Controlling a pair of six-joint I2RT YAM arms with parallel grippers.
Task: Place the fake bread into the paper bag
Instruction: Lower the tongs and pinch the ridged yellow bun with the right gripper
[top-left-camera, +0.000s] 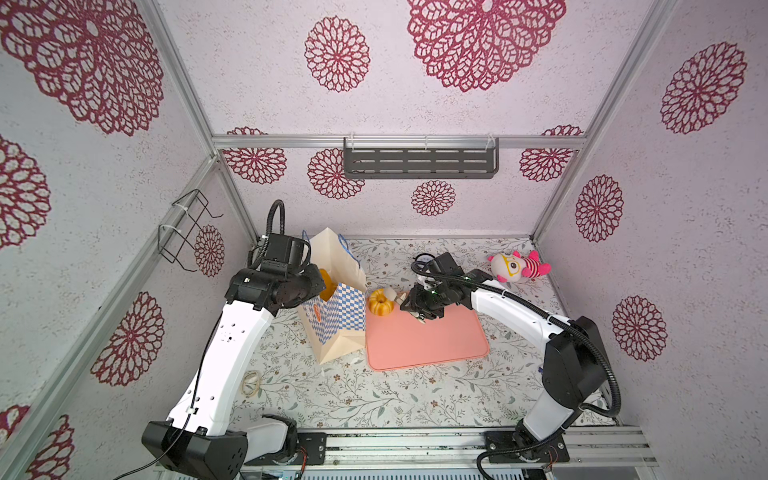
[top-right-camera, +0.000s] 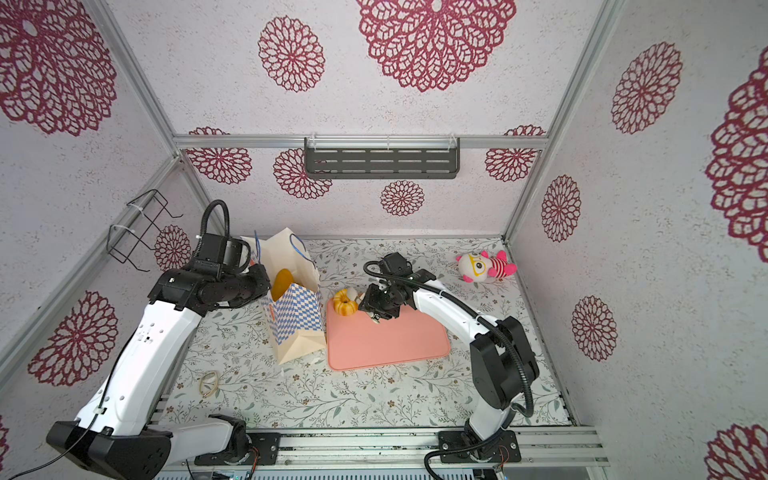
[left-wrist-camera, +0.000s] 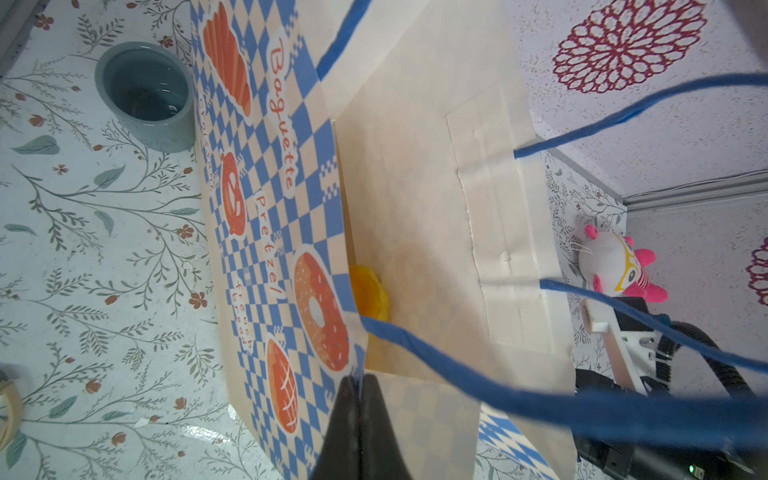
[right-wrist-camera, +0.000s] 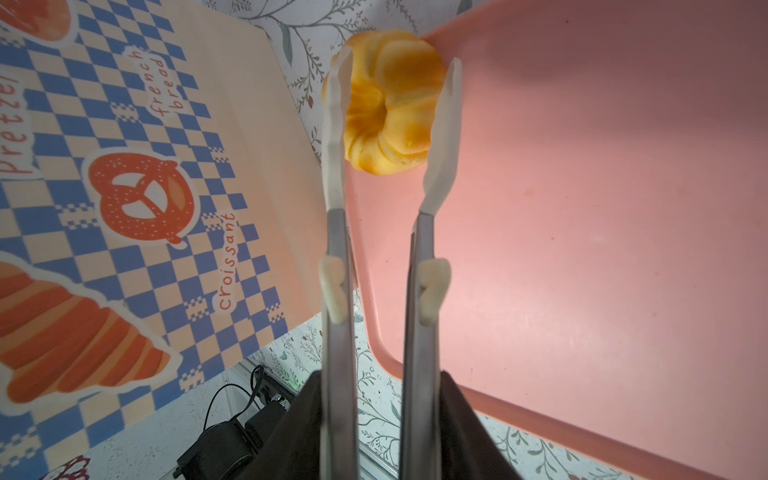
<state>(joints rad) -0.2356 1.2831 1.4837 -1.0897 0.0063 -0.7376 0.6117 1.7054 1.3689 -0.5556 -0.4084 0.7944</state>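
Observation:
The paper bag (top-left-camera: 336, 324) (top-right-camera: 295, 320) stands upright left of the tray, mouth open. My left gripper (left-wrist-camera: 359, 384) is shut on its near rim (left-wrist-camera: 353, 365). Inside the bag lie a yellow-orange fake bread (top-left-camera: 328, 284) (top-right-camera: 282, 282) and a yellow piece (left-wrist-camera: 368, 297). A fluted ring cake (top-left-camera: 380, 302) (right-wrist-camera: 388, 104) rests on the tray's far left corner. My right gripper (right-wrist-camera: 380, 376) is shut on metal tongs (right-wrist-camera: 338, 249). Their white tips (right-wrist-camera: 442, 124) stand apart on either side of the ring cake. I cannot tell whether they touch it.
The flat pink tray (top-left-camera: 428, 340) lies mid-table. A pink-and-white plush toy (top-left-camera: 519, 266) sits at the back right. Left of the bag stands a teal cup (left-wrist-camera: 145, 95). A tape ring (top-left-camera: 251, 382) lies front left. A dark shelf (top-left-camera: 419, 162) hangs on the back wall.

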